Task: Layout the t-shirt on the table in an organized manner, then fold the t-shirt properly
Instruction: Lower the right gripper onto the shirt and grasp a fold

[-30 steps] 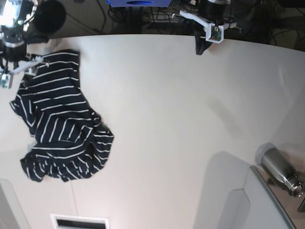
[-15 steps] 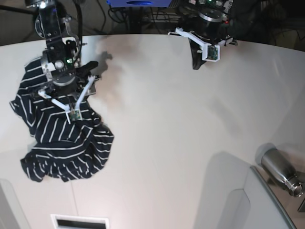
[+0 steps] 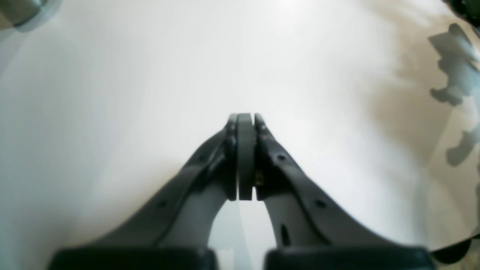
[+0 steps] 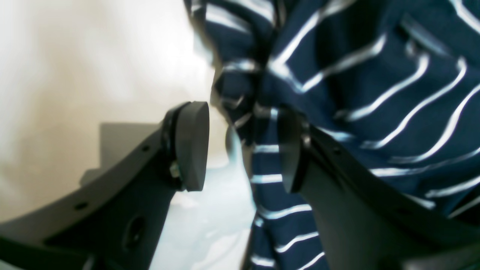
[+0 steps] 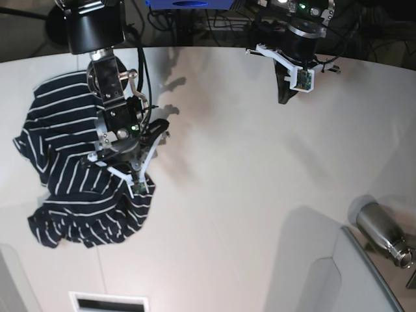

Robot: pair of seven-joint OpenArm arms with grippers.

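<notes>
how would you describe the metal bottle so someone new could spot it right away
Start from the white table and go to its near corner on the base view's right, far from the striped t-shirt. The steel bottle lies on its side beside a grey panel, the only shiny metal thing there.

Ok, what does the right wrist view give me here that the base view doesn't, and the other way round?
Right wrist only: the gap between the right end effector's open pads, with a bunched edge of the t-shirt between them, not yet gripped.

Base only: the whole crumpled t-shirt, the left end effector near the table's far edge, and a metal bottle at the right.

Both: the striped t-shirt, the white table and the right end effector.
</notes>
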